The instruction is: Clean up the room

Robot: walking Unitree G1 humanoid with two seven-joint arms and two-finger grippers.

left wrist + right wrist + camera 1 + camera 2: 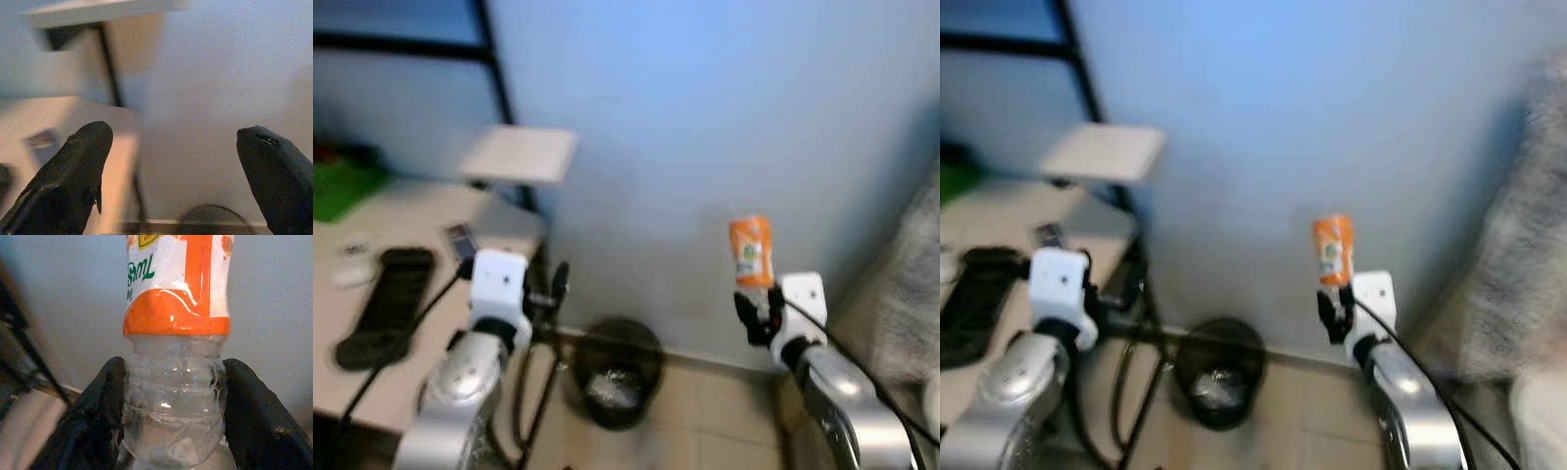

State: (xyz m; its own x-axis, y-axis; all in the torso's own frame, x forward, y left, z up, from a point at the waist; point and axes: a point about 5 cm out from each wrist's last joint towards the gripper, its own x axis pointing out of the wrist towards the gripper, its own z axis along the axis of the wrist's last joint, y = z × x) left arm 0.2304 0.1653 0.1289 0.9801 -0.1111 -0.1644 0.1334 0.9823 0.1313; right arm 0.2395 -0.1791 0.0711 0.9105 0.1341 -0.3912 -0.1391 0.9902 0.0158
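Observation:
A clear plastic bottle (pixel 751 253) with an orange label is upside down in my right gripper (pixel 757 315), which is shut on its lower clear part (pixel 173 406). It is held in the air before a pale blue wall, to the right of a black waste bin (pixel 614 373) on the floor below. My left gripper (pixel 548 294) is raised at the left, beside a desk edge. Its two black fingers (pixel 73 176) are spread wide apart with nothing between them.
A light wooden desk (pixel 431 225) at the left carries a black object (pixel 386 304), a small white item (pixel 352 274) and something green (pixel 342 186). A black-framed shelf (pixel 521 154) stands above it. A grey fabric surface (pixel 906 294) lies at the right. Cables (pixel 524 401) hang by the bin.

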